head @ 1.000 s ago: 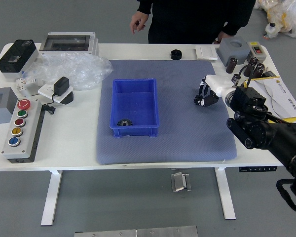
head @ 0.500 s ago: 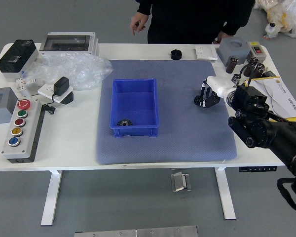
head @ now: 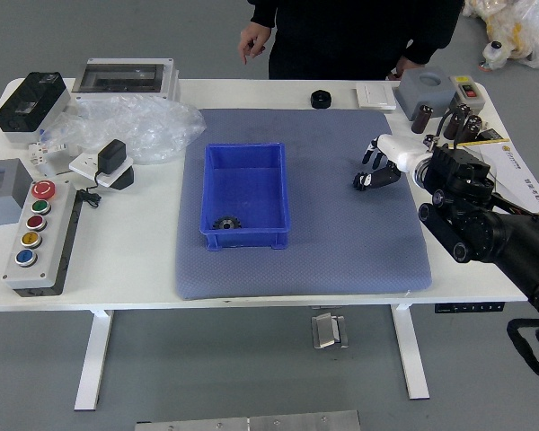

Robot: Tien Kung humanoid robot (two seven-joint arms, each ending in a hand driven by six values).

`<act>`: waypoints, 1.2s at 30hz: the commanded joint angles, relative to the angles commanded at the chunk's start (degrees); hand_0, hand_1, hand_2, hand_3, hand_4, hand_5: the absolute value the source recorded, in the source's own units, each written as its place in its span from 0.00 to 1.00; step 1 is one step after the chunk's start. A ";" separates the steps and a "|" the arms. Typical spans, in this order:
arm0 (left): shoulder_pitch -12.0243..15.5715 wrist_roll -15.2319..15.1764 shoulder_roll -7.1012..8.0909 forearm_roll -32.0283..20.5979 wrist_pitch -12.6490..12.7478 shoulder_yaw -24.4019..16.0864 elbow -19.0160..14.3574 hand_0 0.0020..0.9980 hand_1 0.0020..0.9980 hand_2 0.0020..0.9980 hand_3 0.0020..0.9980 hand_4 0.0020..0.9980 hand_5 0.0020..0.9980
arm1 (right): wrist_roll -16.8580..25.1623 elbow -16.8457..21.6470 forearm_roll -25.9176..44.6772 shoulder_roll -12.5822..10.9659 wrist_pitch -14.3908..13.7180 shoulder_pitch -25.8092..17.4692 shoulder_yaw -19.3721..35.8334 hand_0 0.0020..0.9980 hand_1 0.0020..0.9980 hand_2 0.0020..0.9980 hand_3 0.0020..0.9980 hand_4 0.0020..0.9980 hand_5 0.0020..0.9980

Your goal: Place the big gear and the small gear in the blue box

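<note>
Right hand (head: 408, 160) has its fingers parted wider than a moment ago; wrist has shifted a bit outward. Hand open, well right of the box (head: 243, 235); small gear (head: 360, 182) at its lower fingertips, can't confirm contact. Big gear (head: 226, 223) is inside the box, near-left corner. Wide stretch of mat (head: 328, 238) between box and hand; more mat in front of the box, only a narrow strip on its left. Person's hand (head: 253, 39) hangs beyond the box, past the table's (head: 251, 92) far edge.
</note>
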 joint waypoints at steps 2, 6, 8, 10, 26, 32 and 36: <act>0.02 0.01 0.03 -0.03 0.01 0.04 0.00 0.85 0.82 0.80 0.83 0.68 0.30 | -0.15 0.01 0.07 0.10 0.34 0.00 -0.22 0.56 0.47 0.59 0.67 0.74 0.36; 0.03 0.01 0.10 -0.12 0.05 0.15 0.00 0.85 0.82 0.80 0.83 0.68 0.30 | -0.38 -0.04 0.19 0.23 0.71 0.04 -0.53 0.55 0.47 0.59 0.67 0.75 0.37; 0.03 0.01 0.10 -0.13 0.05 0.19 0.00 0.85 0.82 0.80 0.83 0.68 0.30 | -0.45 -0.10 0.23 0.32 0.78 0.04 -0.64 0.55 0.47 0.59 0.67 0.75 0.37; 0.02 0.01 0.09 -0.13 0.04 0.24 0.00 0.85 0.82 0.80 0.83 0.68 0.30 | -0.49 -0.20 0.28 0.45 0.76 0.00 -0.74 0.55 0.47 0.60 0.68 0.75 0.36; 0.01 0.02 -0.01 0.03 -0.01 0.46 0.00 0.85 0.82 0.80 0.82 0.68 0.30 | -0.36 -2.18 0.71 1.76 -1.76 -0.47 -2.26 0.53 0.46 0.56 0.64 0.76 0.39; -0.02 0.00 -0.01 0.06 -0.01 0.47 0.00 0.85 0.82 0.80 0.82 0.68 0.30 | -0.08 -2.70 0.31 2.09 -3.76 -0.68 -2.87 0.52 0.43 0.51 0.61 0.75 0.39; -0.02 -0.01 -0.06 0.07 -0.02 0.47 0.00 0.85 0.82 0.80 0.82 0.68 0.30 | 0.26 -2.97 -0.06 2.24 -5.15 -0.81 -3.08 0.58 0.40 0.47 0.55 0.78 0.28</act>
